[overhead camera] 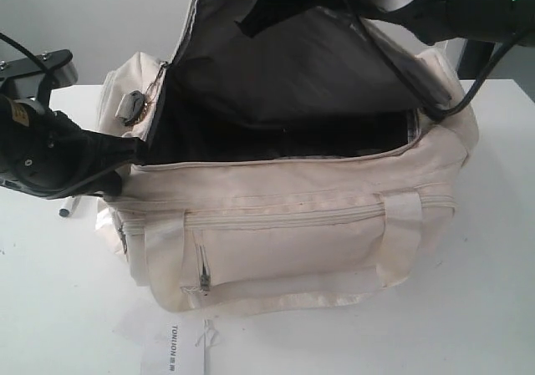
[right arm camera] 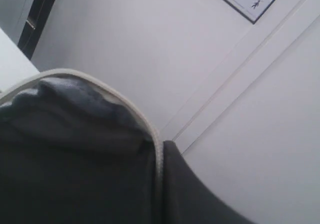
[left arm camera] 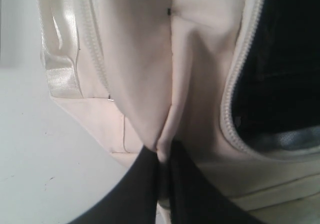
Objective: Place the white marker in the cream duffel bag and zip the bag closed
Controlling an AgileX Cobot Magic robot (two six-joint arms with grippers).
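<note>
Paper tag point(overhead camera: 174, 354), cream duffel bag point(overhead camera: 284, 241) gaping, dark lining point(overhead camera: 284, 74), white marker point(overhead camera: 68, 209) outside

The left arm point(overhead camera: 50, 158) is covering most of the marker point(overhead camera: 66, 210); only one small end is peeking out. The bag point(overhead camera: 284, 233) is looking too dark inside to tell anything, and the paper tag point(overhead camera: 177, 357) is running off the lower edge.

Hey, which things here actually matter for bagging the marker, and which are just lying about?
Job: white marker on the table; cream duffel bag, flap up; left claw and right claw, both pinching bag fabric.
Lying about: printed paper tag on the table by the bag.
</note>
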